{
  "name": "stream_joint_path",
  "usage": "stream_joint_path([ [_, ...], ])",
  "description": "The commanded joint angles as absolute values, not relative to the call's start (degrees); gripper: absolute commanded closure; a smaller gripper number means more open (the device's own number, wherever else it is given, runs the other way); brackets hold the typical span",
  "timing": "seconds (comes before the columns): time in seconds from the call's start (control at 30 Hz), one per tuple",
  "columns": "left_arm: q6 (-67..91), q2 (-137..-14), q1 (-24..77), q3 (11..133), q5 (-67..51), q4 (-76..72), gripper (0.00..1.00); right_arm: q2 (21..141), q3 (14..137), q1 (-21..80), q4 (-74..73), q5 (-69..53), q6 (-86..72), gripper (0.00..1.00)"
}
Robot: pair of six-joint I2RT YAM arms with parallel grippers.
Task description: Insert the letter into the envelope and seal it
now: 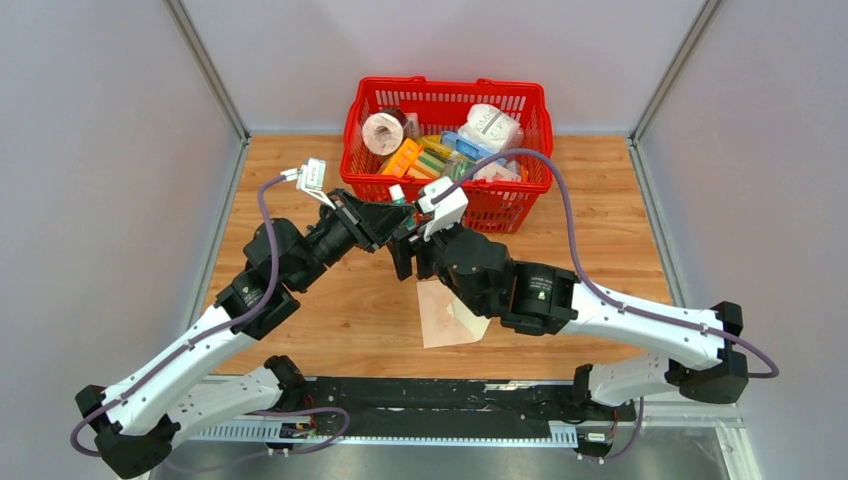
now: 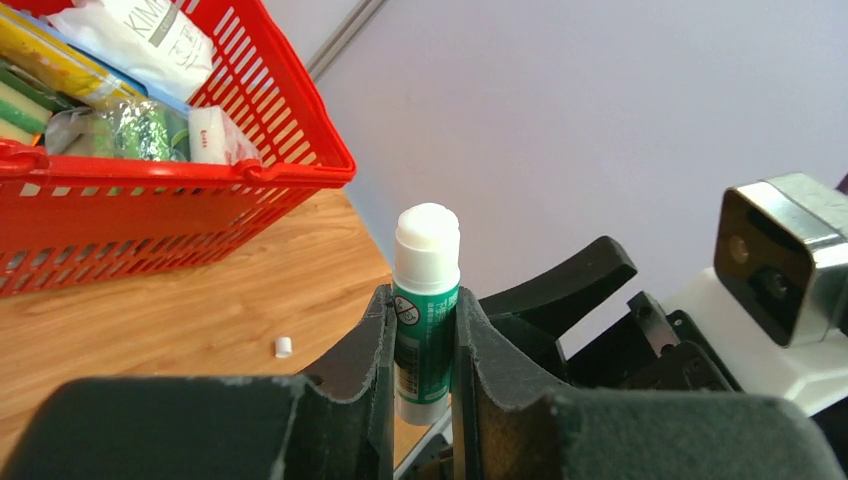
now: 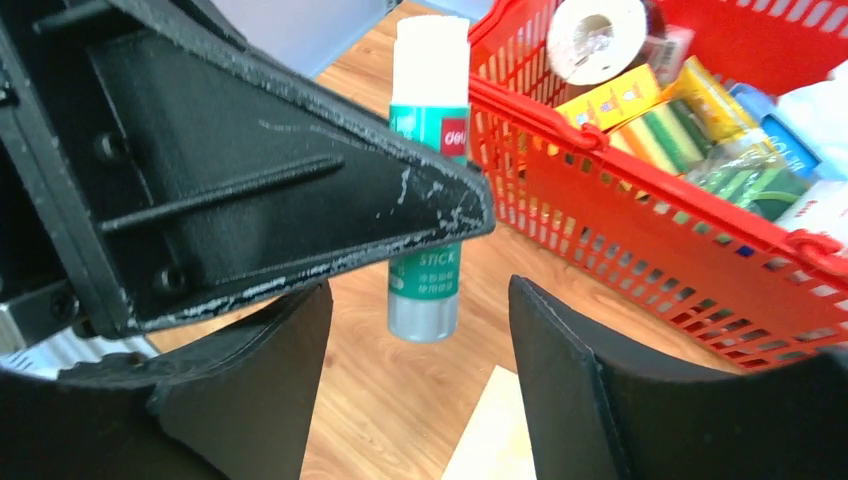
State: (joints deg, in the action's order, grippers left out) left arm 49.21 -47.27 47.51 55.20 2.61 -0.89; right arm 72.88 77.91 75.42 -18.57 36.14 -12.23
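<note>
The tan envelope (image 1: 447,318) lies flat on the wooden table, partly under my right arm; a pale corner of the envelope (image 3: 492,432) shows below the right fingers. The letter is hidden from view. My left gripper (image 1: 388,213) (image 2: 424,300) is shut on a green-and-white glue stick (image 2: 426,310) (image 3: 428,130) (image 1: 397,194), held upright above the table with its white end up. My right gripper (image 1: 408,242) (image 3: 418,290) stands open around the stick's silver base, with the base between its fingers.
A red basket (image 1: 520,195) (image 3: 640,235) (image 2: 170,175) full of packages and a tape roll stands at the back of the table, close behind both grippers. A tiny white piece (image 2: 283,347) lies on the wood. Grey walls close in left, right and behind.
</note>
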Motion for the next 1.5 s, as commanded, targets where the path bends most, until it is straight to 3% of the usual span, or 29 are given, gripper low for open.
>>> stream_joint_path([
  [0.0,49.92,-47.02,47.55,58.1,3.6,-0.61,1.0,73.91,82.88,75.94,-19.78,43.25,-9.05,0.35],
  [0.17,50.1,-46.67,47.55,57.39,2.38,-1.23,1.0,73.57,82.44,75.94,-19.16,41.84,-8.62,0.65],
  [0.3,50.27,-46.67,47.55,57.48,1.15,-1.05,1.0,71.2,80.08,75.68,-17.06,36.32,-7.21,0.78],
  [0.5,49.22,-46.15,47.55,56.52,-3.86,-3.59,1.0,65.4,73.93,73.05,-13.19,17.7,-9.48,0.8],
  [0.73,49.48,-45.09,47.55,51.95,-14.83,-17.38,1.0,59.42,65.93,67.77,-4.24,-7.26,-18.97,0.79],
  [1.03,49.57,-45.97,47.72,52.03,-26.45,-26.97,1.0,60.12,62.67,65.39,8.08,-23.99,-28.38,0.79],
  [1.13,49.04,-45.36,47.9,51.94,-26.63,-26.72,1.0,60.29,63.89,65.39,5.81,-21.55,-27.61,0.72],
  [1.3,46.94,-43.16,47.9,52.73,-17.0,-17.7,1.0,59.59,67.14,65.48,-6.48,-8.12,-23.03,0.39],
  [1.47,45.79,-42.01,47.9,54.23,-6.77,-9.06,1.0,58.89,67.68,66.79,-14.67,10.78,-20.13,0.31],
])
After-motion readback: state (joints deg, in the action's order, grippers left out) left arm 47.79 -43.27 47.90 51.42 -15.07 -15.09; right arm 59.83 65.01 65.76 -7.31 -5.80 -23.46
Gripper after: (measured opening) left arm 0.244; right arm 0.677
